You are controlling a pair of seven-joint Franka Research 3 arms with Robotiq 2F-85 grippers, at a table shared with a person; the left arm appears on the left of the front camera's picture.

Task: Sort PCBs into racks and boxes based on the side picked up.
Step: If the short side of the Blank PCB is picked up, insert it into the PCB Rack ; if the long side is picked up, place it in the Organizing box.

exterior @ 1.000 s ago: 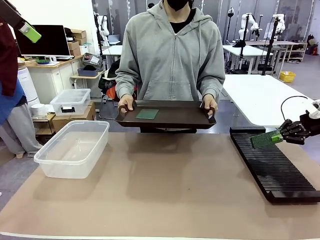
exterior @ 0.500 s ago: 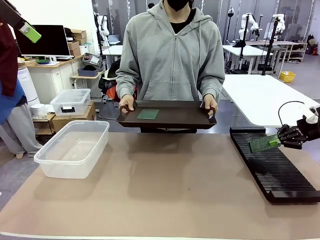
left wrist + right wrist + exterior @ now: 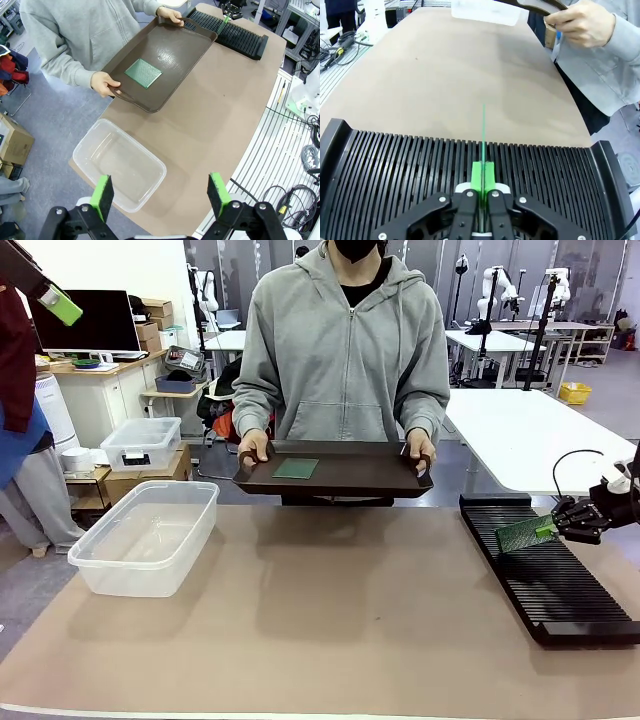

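We are gripping a PCB (image 3: 522, 534) edge-on over the rack (image 3: 550, 585) slots with our right jaws; left jaws are hanging open.

Whether the PCB (image 3: 522, 533) touches the rack (image 3: 550, 590) is unclear.

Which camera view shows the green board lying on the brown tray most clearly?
The left wrist view: it looks down on the board, so its whole patterned face shows on the tray. The front view gives it at a flat angle, as a thin green patch. The right wrist view catches the tray's edge.
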